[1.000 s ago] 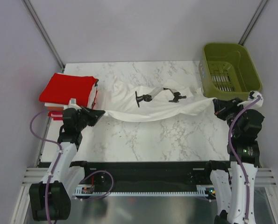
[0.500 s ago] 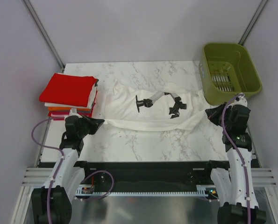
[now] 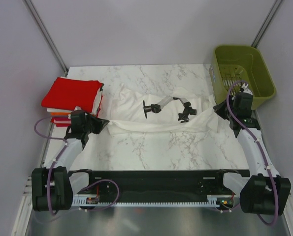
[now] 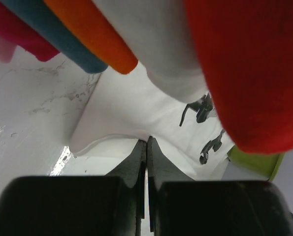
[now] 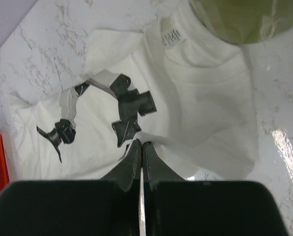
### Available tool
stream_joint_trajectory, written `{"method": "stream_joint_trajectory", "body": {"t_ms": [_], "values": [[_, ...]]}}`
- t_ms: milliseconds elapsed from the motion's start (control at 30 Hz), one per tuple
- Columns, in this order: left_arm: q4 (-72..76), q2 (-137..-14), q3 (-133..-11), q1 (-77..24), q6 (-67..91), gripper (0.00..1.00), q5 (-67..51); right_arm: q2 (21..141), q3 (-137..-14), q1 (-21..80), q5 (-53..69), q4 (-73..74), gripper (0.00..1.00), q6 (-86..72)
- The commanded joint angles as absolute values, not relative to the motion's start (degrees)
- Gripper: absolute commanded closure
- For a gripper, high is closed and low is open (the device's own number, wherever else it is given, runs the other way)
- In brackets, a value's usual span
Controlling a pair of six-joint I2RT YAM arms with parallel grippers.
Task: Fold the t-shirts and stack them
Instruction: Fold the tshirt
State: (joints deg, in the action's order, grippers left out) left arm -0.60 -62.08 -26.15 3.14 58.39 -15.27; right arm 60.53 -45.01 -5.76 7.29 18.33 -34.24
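The left fingers (image 4: 138, 160) are pressed tight together on the near left corner of the white t-shirt (image 3: 136, 105), and the right fingers (image 5: 132, 162) are likewise closed on a fold of its near right edge, so the near hem runs in a line between them; the shirt lies spread across the middle of the marble surface (image 3: 156, 147), its black and grey print (image 3: 168, 105) facing up, with the stack of folded t-shirts (image 3: 72, 93), red on top, just left of it and the olive-green basket (image 3: 219, 81) at the far right
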Motion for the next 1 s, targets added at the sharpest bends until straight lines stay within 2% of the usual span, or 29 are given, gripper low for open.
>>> {"method": "stream_joint_trajectory", "body": {"t_ms": [0,333,967], "values": [[1.8,-64.8,-30.1,3.4,59.5,0.98,-13.9,63.1,-51.1,-5.6,1.3,14.3,1.0,-33.1],[3.7,-74.0,-37.4,1.9,59.9,0.98,-14.0,75.1,-61.6,-5.6,0.9,13.2,1.0,-31.0],[3.9,-82.3,-45.3,-1.4,61.2,0.98,-10.5,88.3,-71.9,-4.9,3.1,11.2,1.0,-31.2]]}}
